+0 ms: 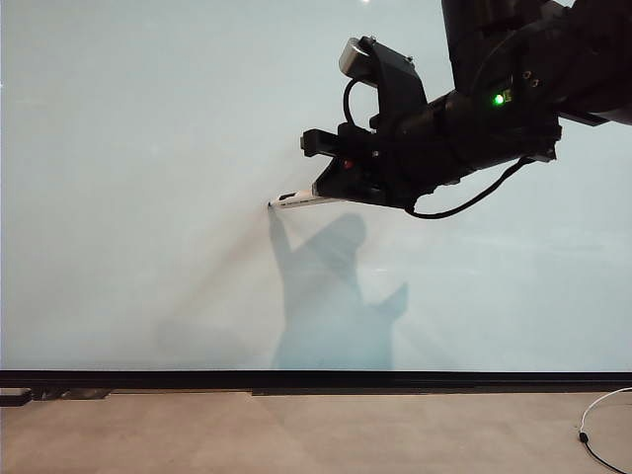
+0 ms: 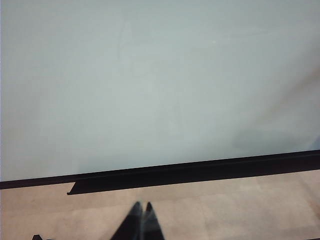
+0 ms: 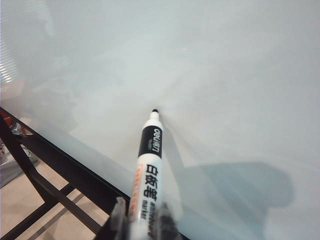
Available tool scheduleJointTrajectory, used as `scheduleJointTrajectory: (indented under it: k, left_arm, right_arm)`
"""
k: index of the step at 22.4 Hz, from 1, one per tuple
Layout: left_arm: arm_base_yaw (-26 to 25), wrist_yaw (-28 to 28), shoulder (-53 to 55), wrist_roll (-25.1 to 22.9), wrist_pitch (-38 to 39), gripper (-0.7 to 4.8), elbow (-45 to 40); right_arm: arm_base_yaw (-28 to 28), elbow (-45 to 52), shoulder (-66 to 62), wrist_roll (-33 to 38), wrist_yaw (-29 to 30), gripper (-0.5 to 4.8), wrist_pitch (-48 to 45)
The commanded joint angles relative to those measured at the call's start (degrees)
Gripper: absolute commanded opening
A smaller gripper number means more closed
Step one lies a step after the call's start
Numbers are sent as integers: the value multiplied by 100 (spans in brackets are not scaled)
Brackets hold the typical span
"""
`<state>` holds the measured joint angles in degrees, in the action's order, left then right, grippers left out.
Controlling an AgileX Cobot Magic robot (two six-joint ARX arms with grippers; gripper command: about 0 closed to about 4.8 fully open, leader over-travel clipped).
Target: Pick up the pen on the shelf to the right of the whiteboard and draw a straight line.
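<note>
Pinching a Deli whiteboard marker [image 3: 148, 170] by the rear of its barrel, the right gripper [image 1: 336, 188] is seen high on the right half of the whiteboard [image 1: 148, 148], the pen held nearly level with its dark tip at or just against the glossy surface near the board's middle. No stroke can be made out on the board in any view, so the straight line is judged not yet begun. The left gripper [image 2: 141, 220] is shown low over the tan tabletop [image 2: 225, 205] in front of the board's black lower strip [image 2: 200, 170], its fingers pressed together and holding nothing.

Several risks are suggested. With so much of the marker left unsupported ahead of the fingers, it could be pivoted or pushed back in the grip once dragged sideways. Uneven pressure is likely to produce a wavy or broken mark; too little contact would leave gaps, too much could stall the tip.
</note>
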<state>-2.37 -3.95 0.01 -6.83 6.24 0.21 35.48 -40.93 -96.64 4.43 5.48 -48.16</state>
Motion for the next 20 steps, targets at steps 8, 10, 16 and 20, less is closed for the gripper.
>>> scheduleJointTrajectory:
  k: [8, 10, 16, 20]
  left_arm:
    - [2, -13, 0, -4, -70, -5, 20]
    - [2, -13, 0, -4, -70, -5, 20]
    - [2, -13, 0, -4, -70, -5, 20]
    - [2, -13, 0, -4, -70, -5, 20]
  right_arm:
    - [-157, 278, 415, -326, -407, -5, 35]
    - [-256, 374, 487, -315, -407, -5, 35]
    - [-529, 708, 758, -304, -433, -5, 35]
    - [-682, 911, 901, -317, -450, -5, 28]
